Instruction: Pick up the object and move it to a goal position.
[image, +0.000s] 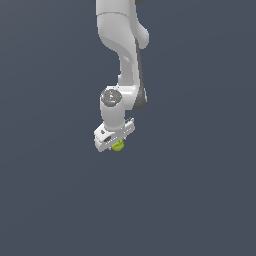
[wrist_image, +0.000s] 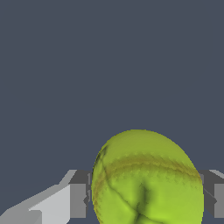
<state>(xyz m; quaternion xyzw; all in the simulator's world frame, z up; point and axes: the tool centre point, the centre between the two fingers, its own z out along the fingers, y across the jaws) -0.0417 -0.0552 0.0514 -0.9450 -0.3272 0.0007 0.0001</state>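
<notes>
The yellow-green ball (image: 118, 146) with thin darker seam lines sits just under the white hand of the arm, mostly hidden by it in the exterior view. In the wrist view the ball (wrist_image: 146, 179) fills the space between the two dark fingers (wrist_image: 78, 192), which press against its sides. My gripper (image: 117, 145) is shut on the ball, near the middle of the exterior view. No goal marker shows in either view.
The white arm (image: 122, 45) comes down from the top of the exterior view. Around it there is only a plain dark grey-blue surface (image: 50, 200).
</notes>
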